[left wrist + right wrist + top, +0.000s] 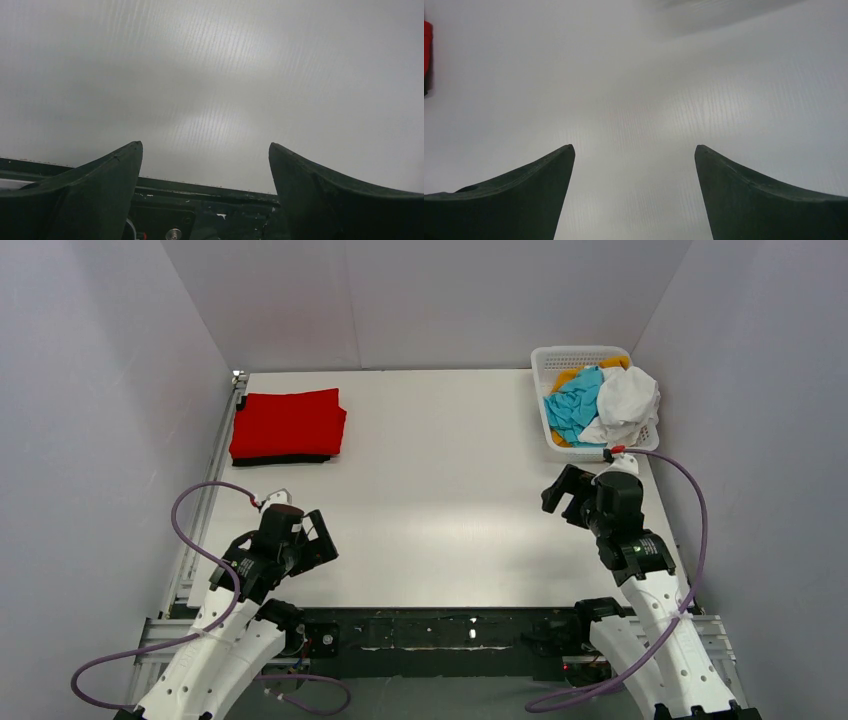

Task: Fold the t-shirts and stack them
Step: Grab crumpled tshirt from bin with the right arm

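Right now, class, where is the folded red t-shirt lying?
Top view: the red t-shirt lies far left on the table, atop the black t-shirt, opposite the basket.

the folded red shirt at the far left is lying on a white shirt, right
Not quite: the top external view shows the folded red shirt at the far left lying on a black shirt; the white shirt is in the basket.

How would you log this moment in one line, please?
folded: red t-shirt over black t-shirt | basket: teal t-shirt, white t-shirt, mustard t-shirt, crumpled | left gripper: open, empty | right gripper: open, empty
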Controlling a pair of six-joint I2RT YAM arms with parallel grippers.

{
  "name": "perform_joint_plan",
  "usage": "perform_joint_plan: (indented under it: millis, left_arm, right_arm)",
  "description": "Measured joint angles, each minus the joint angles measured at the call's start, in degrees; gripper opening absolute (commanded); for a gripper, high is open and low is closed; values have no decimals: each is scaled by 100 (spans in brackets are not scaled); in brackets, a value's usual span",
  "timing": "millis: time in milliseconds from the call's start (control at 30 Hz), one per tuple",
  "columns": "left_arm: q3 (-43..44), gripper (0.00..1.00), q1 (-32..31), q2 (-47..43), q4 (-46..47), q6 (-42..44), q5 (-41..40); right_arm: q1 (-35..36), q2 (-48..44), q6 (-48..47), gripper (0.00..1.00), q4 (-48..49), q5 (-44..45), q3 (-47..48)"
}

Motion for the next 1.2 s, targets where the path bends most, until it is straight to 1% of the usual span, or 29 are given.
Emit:
perform_joint_plan:
  millis: [200,300,433,567,667,733,833,900,1000,1133,1200]
  left_arm:
    - [0,98,2,22,4,2,-17]
    - [15,98,2,42,9,2,-20]
    - [31,98,2,48,26,4,-33]
    - [46,98,0,46,22,4,-33]
    - [46,98,2,7,26,4,-31]
    - [46,98,2,-44,26,2,-31]
    - [46,98,2,-87,26,2,-13]
    - [46,98,0,-87,24,0,17]
    - [46,98,2,-87,28,0,61]
    - [46,98,2,-42,50,2,85]
    - [48,98,0,17,46,2,96]
  right_arm:
    - [0,74,37,98,173,9,7]
    - [0,205,87,98,293,153,122]
    - [-13,824,55,98,328,474,879]
    - [-142,1762,-142,98,391,739,2124]
    - [-476,2559,-317,98,494,828,2966]
    - [-855,3080,-404,98,520,726,3477]
    - [-1534,3971,-446,97,492,540,3989]
    - [-1943,4680,-455,93,361,334,4505]
    - [-2352,5801,-507,92,114,79,5386]
    - [-2551,6957,-643,90,-120,-2,6127]
    - [-2555,7324,-664,83,-223,-15,6234]
